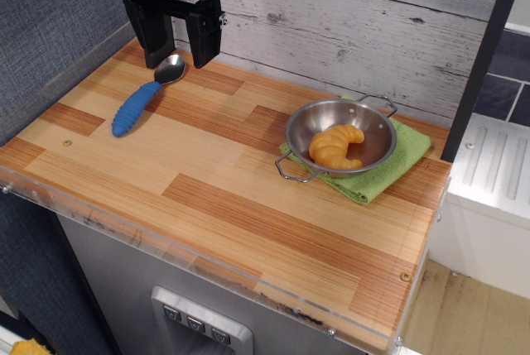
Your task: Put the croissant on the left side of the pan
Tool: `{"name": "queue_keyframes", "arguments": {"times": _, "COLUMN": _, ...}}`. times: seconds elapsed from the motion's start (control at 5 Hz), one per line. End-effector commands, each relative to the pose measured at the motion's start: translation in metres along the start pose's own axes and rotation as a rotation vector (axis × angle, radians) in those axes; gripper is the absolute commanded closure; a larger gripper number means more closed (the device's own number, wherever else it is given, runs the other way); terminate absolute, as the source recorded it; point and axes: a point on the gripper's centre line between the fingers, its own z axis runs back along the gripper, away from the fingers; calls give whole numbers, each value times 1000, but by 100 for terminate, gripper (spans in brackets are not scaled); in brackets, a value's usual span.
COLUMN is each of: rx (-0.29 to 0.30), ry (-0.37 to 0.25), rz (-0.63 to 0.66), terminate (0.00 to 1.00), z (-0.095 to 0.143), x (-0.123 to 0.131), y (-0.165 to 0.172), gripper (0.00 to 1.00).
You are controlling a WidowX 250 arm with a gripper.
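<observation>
Observation.image looks down across a wooden counter (207, 181) with a grey plank wall behind it. At the far left corner hangs the black gripper (176, 55), its two fingers spread wide apart with nothing between them, poised just above the bowl end of a spoon (147, 95). That spoon has a ridged blue handle and a shiny metal bowl, and lies at a slant on the boards right under the gripper.

Well apart from all that, over on the right side of the counter, sits the pan (377, 123), a round steel bowl with two thin wire loop handles, resting on a folded green cloth (397, 165). The croissant (335, 146) lies inside the pan, orange-yellow and ridged, tucked toward the near-left part of the bowl.

Between the gripper and the pan the boards are bare wood; the spoon is the only thing close to the fingers. A clear plastic lip (166, 243) runs along the counter's front edge.
</observation>
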Motion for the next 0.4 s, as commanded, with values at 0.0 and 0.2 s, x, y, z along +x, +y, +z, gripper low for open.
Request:
{"name": "queue_keyframes", "arguments": {"times": 0.0, "rx": 0, "ry": 0, "rz": 0, "terminate": 0, "z": 0, "x": 0, "y": 0, "gripper": 0}}
{"name": "queue_keyframes", "arguments": {"times": 0.2, "rx": 49, "ry": 4, "rz": -20, "terminate": 0, "z": -4, "x": 15, "y": -37, "gripper": 0}}
